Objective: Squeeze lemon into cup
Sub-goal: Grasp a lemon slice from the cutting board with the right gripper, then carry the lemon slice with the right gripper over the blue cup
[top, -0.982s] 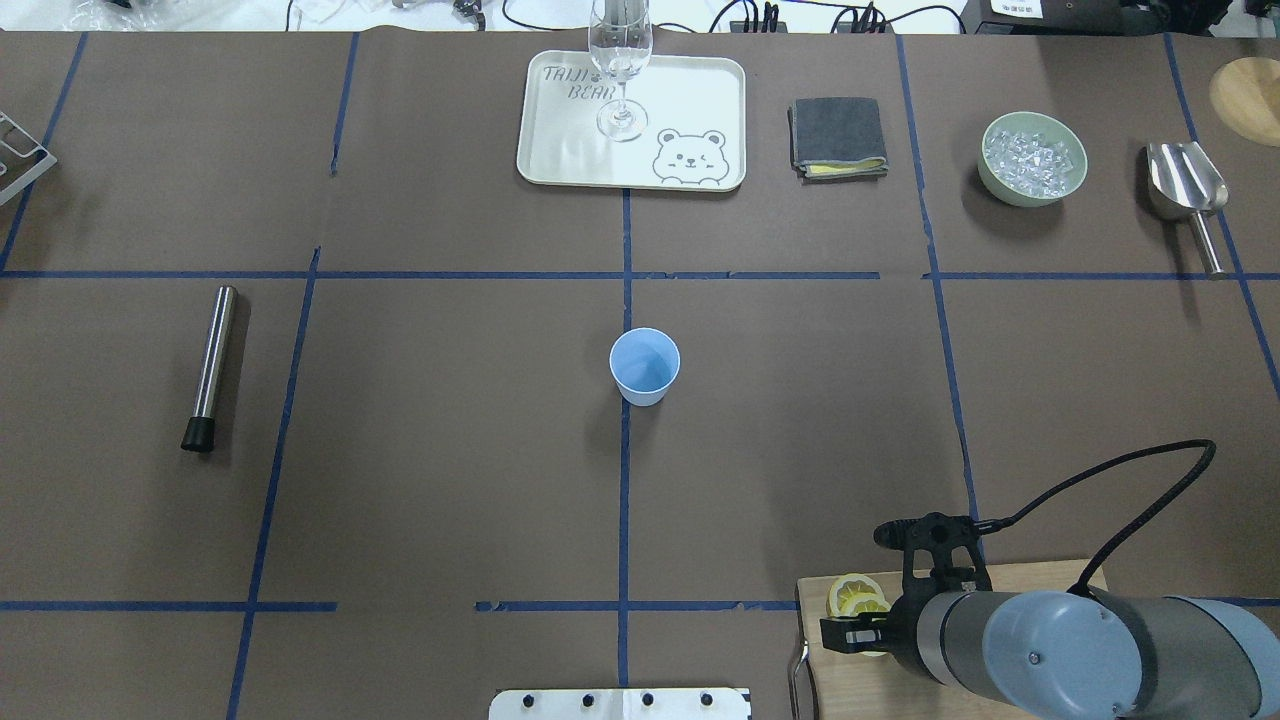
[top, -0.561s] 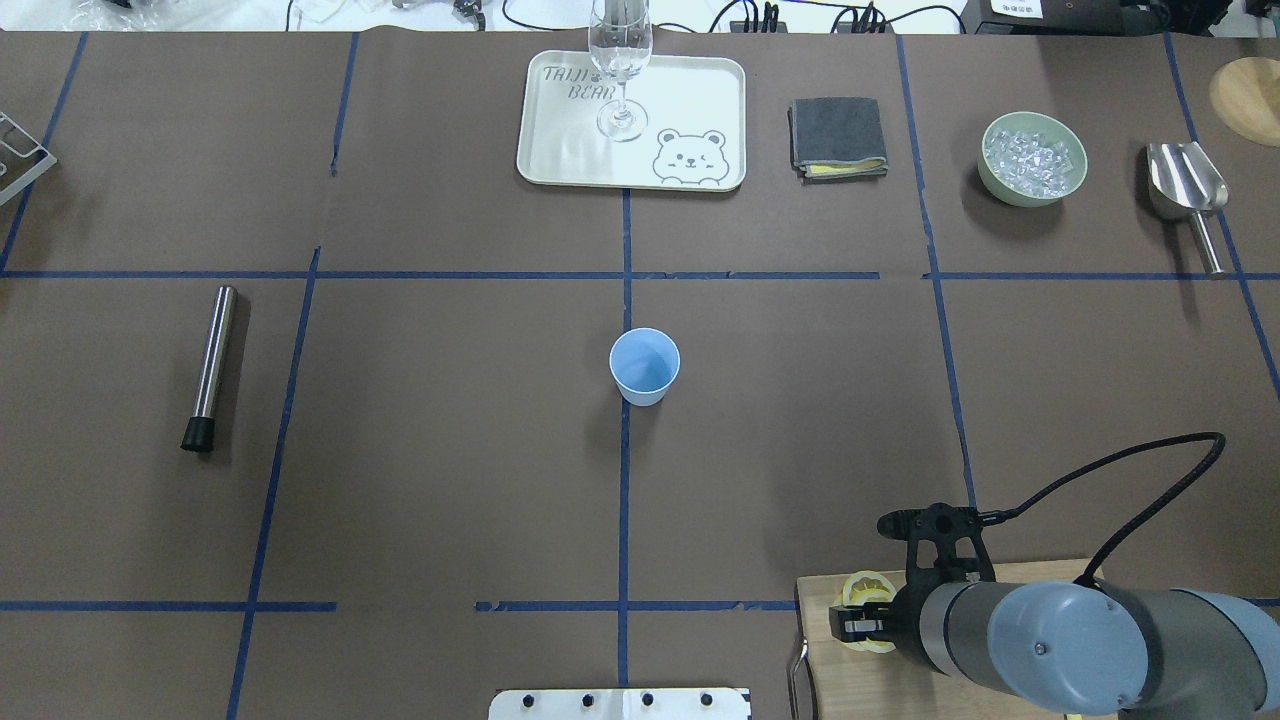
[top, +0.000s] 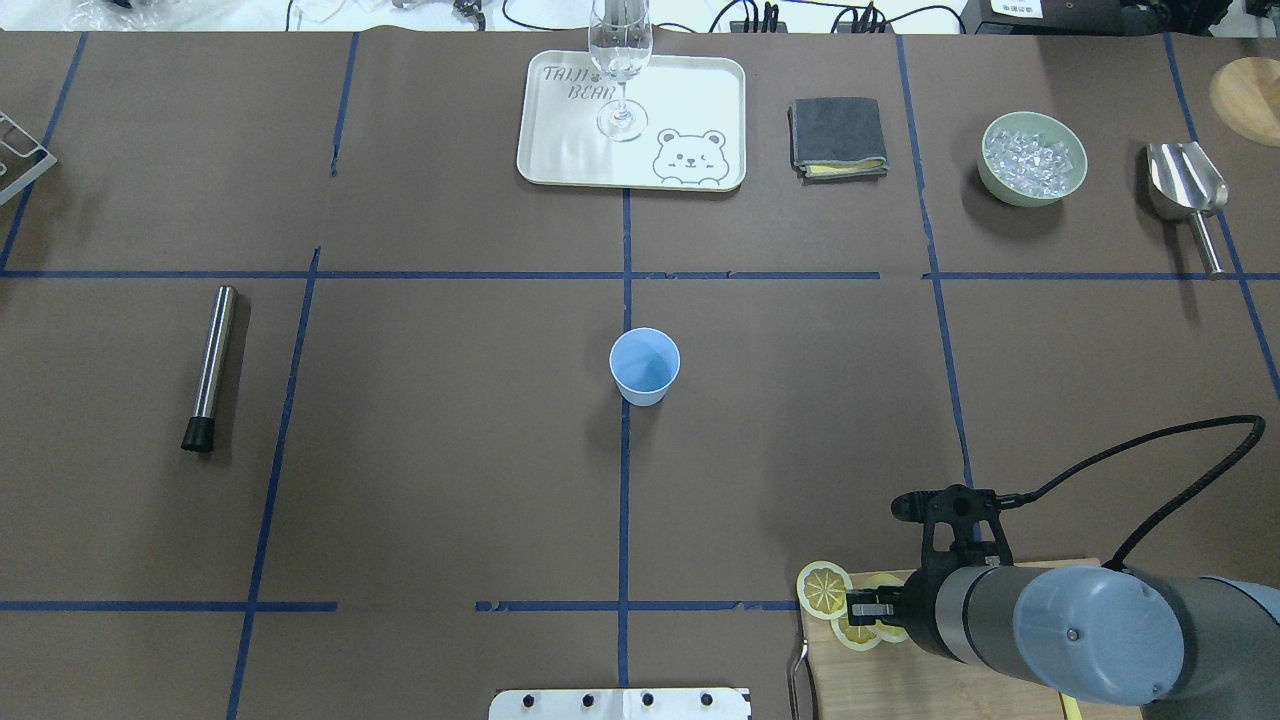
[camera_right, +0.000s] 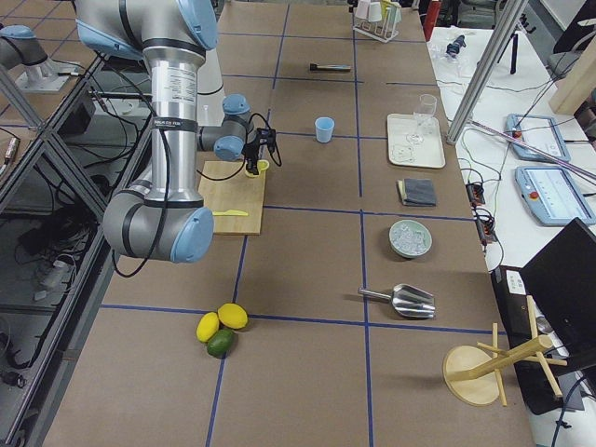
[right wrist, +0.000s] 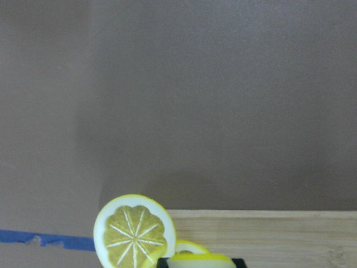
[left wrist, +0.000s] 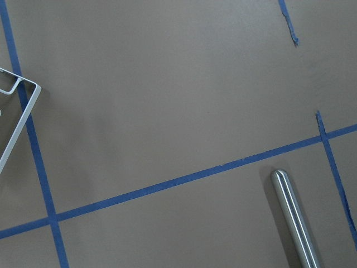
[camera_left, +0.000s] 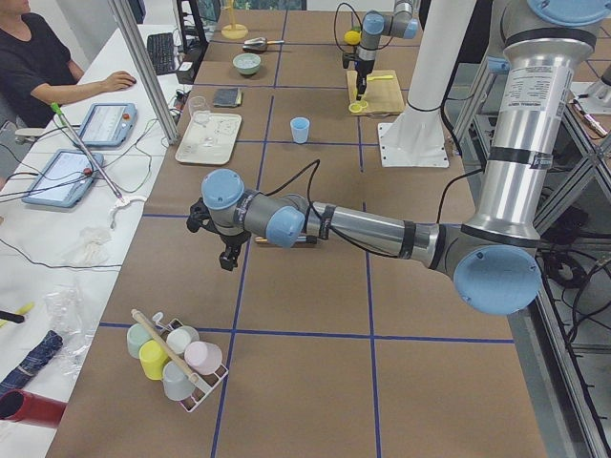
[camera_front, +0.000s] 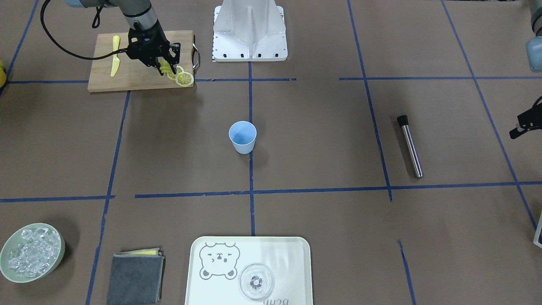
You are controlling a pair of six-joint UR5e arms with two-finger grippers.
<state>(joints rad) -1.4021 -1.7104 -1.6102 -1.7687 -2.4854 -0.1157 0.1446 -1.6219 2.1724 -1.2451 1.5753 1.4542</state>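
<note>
the right gripper (top: 866, 606) is hanging low over the corner of the cutting board (top: 840, 682), its fingers pinching a lemon slice (right wrist: 195, 257) held on edge. another slice (top: 824, 590) is lying flat, overhanging that corner. the cup (top: 645, 366) is standing upright mid-table, well apart. the left gripper (camera_left: 227, 256) is hovering near the steel rod (top: 210, 366); i cannot tell whether it is clenched.

Clear stemmed glass (top: 620, 50) stands on cream bear-print tray (top: 560, 140). Beside tray in a row: grey folded cloth (top: 838, 135), pale green ice bowl (top: 1033, 158), steel scoop (top: 1185, 190). Steel rod w/ black tip (top: 211, 365) lies well apart.
</note>
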